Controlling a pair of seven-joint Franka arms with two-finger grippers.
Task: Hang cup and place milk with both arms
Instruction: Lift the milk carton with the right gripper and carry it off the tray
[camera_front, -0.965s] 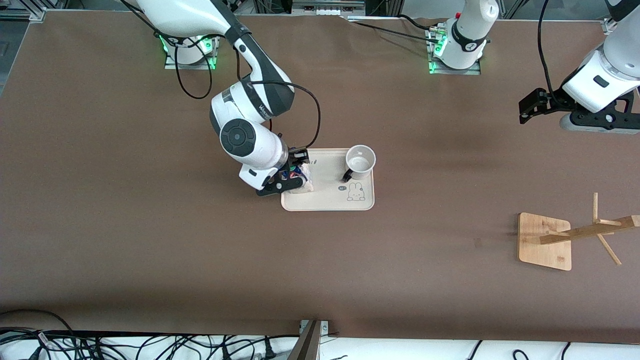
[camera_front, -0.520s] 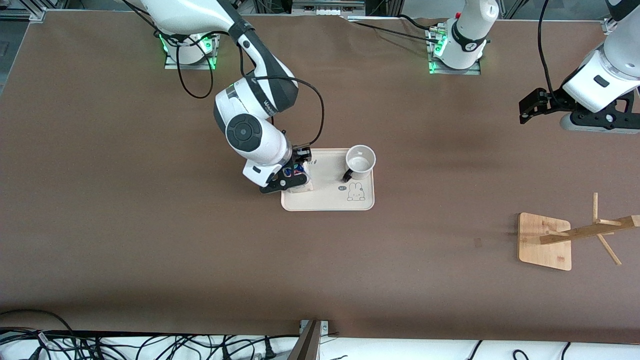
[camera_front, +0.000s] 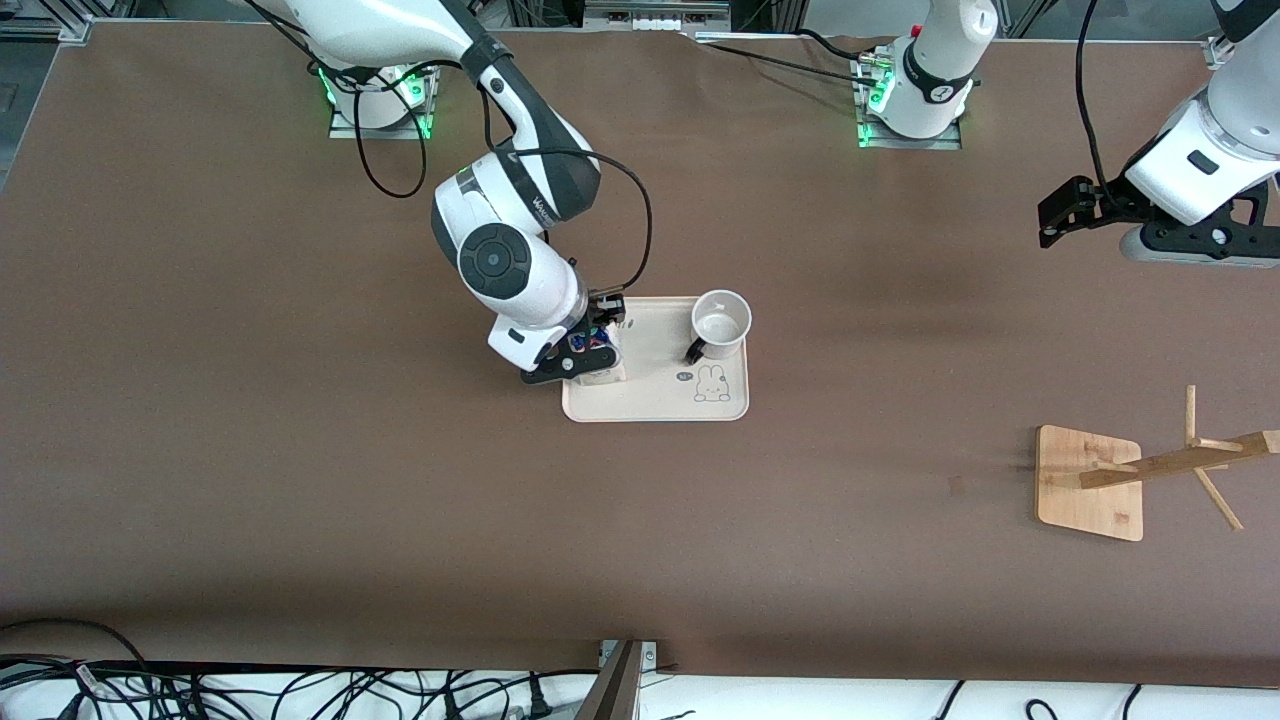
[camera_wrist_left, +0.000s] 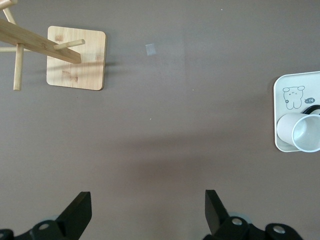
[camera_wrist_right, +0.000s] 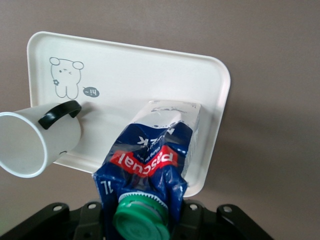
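Currently right gripper (camera_front: 596, 345) is clamping the milk (camera_wrist_right: 150, 165) on the tray (camera_front: 655, 405), cup (camera_front: 720, 325) beside it; left gripper (camera_wrist_left: 145, 212) is waiting, fingers apart.

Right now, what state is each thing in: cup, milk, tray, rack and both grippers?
cup: upright on the tray, free, handle toward the front camera.
milk: upright on the tray, top creased in the right gripper's grip.
tray: flat on the table, holding cup and milk.
rack: standing near the left arm's end, pegs bare.
right gripper: shut on the milk.
left gripper: open, waiting above bare table.
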